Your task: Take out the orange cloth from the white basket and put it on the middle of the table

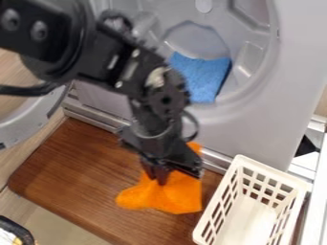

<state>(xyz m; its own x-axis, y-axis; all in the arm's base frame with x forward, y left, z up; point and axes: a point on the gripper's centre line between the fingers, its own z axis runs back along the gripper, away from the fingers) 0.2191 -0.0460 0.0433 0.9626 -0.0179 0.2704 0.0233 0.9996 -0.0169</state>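
The pincer is at the orange cloth, in from the right edge of the desk, probably for central placing. It grips the cloth.

Orange cloth: soft, rumpled, spread unevenly, upper part partly hidden; hangs from pincer above counter, just beside basket's long side. White basket: rectangular, slotted walls, open top, upright at counter's right edge. Counter: brown, wood-grained, rounded left corner.
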